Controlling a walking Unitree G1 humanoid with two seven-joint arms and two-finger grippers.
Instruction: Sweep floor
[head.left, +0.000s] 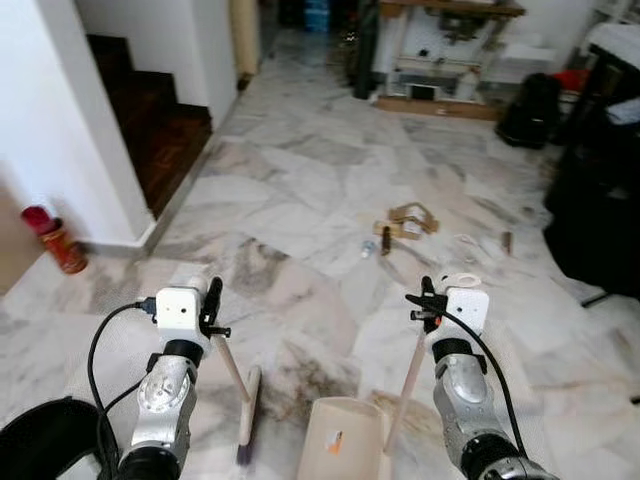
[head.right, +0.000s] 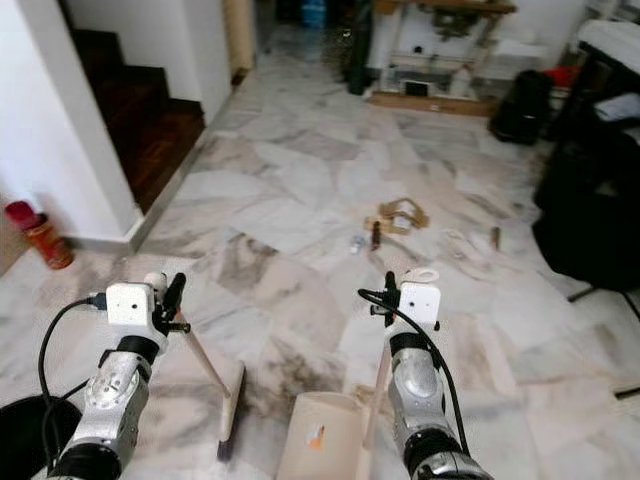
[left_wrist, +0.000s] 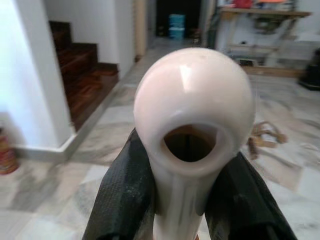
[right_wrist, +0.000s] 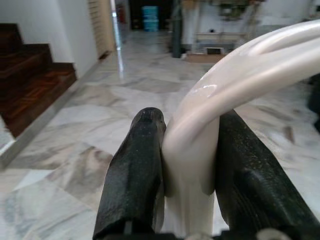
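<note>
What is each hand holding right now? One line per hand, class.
Left hand: closed on the broom handle.
Right hand: closed on the dustpan handle.

Cream broom (head.left: 243, 400) beside dustpan (head.left: 342, 440) (both upright).

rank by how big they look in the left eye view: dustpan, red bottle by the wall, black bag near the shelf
1. dustpan, though it lies nearest the camera
2. black bag
3. red bottle
</note>
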